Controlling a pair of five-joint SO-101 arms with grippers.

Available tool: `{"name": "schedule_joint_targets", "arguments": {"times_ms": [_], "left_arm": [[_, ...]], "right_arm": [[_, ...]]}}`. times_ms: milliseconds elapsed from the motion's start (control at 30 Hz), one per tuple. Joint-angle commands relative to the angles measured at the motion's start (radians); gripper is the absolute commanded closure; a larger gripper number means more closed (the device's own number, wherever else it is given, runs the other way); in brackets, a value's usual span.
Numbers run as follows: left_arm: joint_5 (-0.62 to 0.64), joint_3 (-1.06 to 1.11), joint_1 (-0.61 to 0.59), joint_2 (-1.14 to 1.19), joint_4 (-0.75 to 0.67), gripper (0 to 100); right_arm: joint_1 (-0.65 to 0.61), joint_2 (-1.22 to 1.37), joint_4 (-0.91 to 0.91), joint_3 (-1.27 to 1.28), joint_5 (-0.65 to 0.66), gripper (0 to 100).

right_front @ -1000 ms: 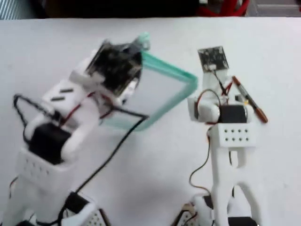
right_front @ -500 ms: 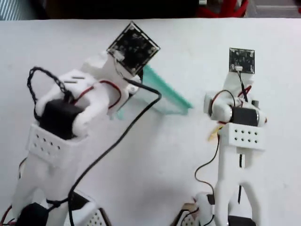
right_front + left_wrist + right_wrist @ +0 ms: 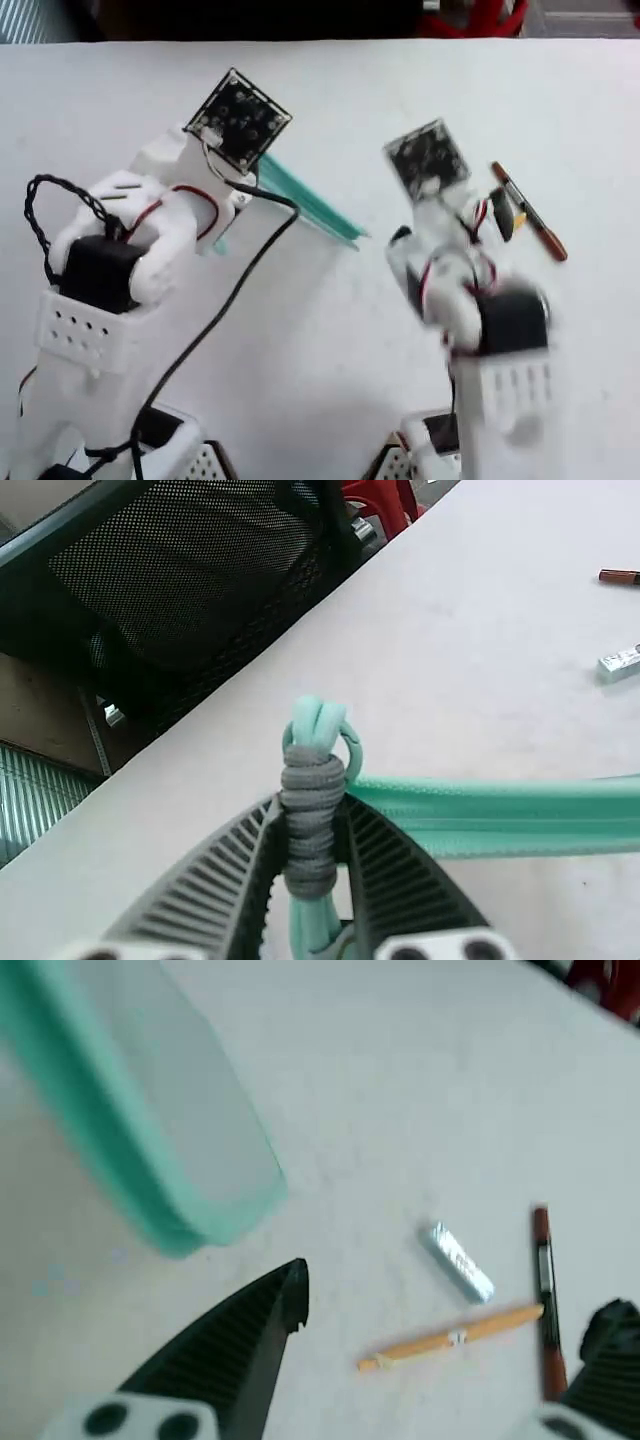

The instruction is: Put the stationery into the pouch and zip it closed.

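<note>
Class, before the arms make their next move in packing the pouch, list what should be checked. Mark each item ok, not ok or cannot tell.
1. Left hand closed on the zip pull of the pouch: ok.
2. Right hand open, ready to pick: ok.
3. Stationery within the right hand's sight: ok; the pencil, pen and silver piece lie ahead of it.
4. Stationery inside the pouch: not ok; all three lie on the table.
5. Pouch mouth open wide enough: cannot tell.
</note>
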Motion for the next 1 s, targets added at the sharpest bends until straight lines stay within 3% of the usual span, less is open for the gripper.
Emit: {"name": "schedule_joint_targets", "arguments": {"times_ms": [0,67,200,400,533,767,833,967], "left_arm": [[-0.009,0.005,-0.005,-0.015,-0.015,97],[-0.009,0.005,-0.005,-0.018,-0.014,97],[-0.009,0.005,-0.004,-0.019,-0.009,97],[-0.009,0.005,-0.008,-0.021,-0.008,97],[-0.009,0.005,-0.005,-0.021,-0.008,97],[-0.009,0.005,-0.007,-0.021,-0.009,97],[-0.009,0.005,-0.007,-0.021,-0.012,97],[-0.009,0.003,-0.008,-0.019,-0.014,97]], "right_arm": [[-0.145,-0.11,0.036,-0.071,0.038,69.3],[-0.165,-0.101,0.019,-0.049,-0.009,72.7],[-0.179,-0.081,-0.025,-0.021,-0.069,64.9],[-0.331,-0.076,-0.025,0.005,-0.031,59.5],[-0.291,-0.065,-0.213,0.109,-0.029,59.6],[-0.173,0.081,-0.372,0.21,0.012,60.3],[-0.176,0.088,-0.392,0.219,0.018,65.9],[-0.171,0.087,-0.496,0.298,0.068,89.6]]}}
